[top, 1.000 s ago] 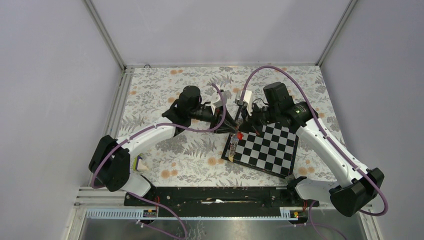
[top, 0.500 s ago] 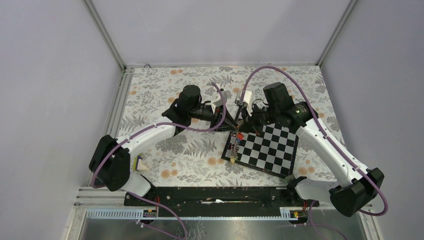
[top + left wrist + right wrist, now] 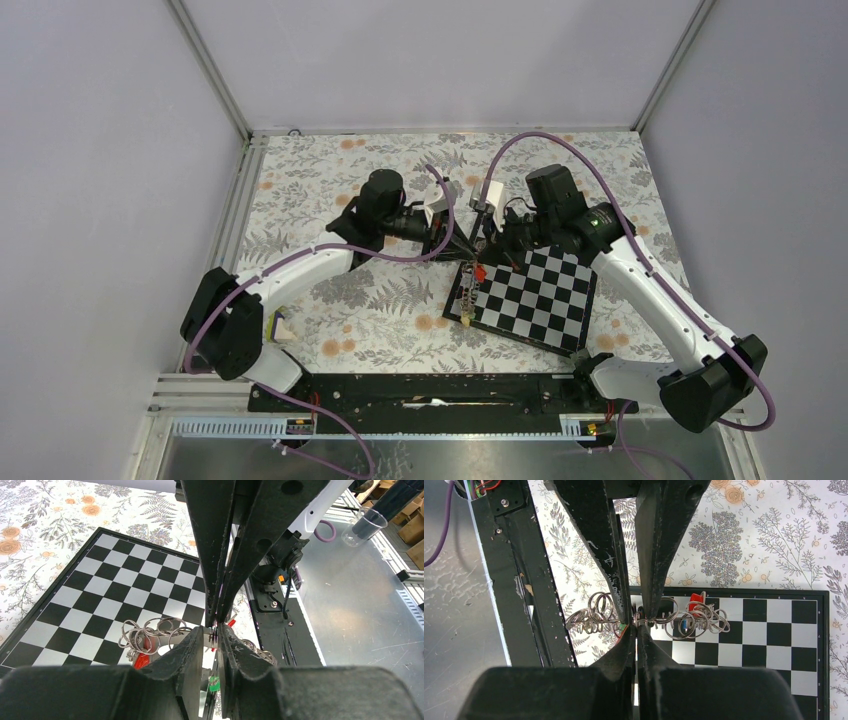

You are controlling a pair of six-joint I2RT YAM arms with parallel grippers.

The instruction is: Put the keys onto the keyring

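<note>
Both grippers meet above the left corner of the chessboard (image 3: 540,300). My right gripper (image 3: 636,630) is shut on the keyring (image 3: 659,620), a thin metal ring seen nearly edge-on. Small split rings bunch on it to both sides, carrying keys with a red head (image 3: 695,600) and a blue one (image 3: 684,625). My left gripper (image 3: 212,636) faces it from the other side. Its jaws straddle the keyring (image 3: 214,632), and a narrow gap shows beside one pad. A red key (image 3: 142,647) hangs to the left. From above, the keys (image 3: 479,271) dangle below the left gripper (image 3: 462,243) and the right gripper (image 3: 487,243).
The chessboard lies tilted on the floral tablecloth (image 3: 330,180). A black rail (image 3: 430,390) runs along the near edge between the arm bases. A small yellowish object (image 3: 276,327) sits by the left arm's base. A clear plastic cup (image 3: 367,525) stands off the table.
My left gripper's jaws have narrowed around the keyring. The hanging keys have shifted slightly lower. The right gripper has stayed shut in place.
</note>
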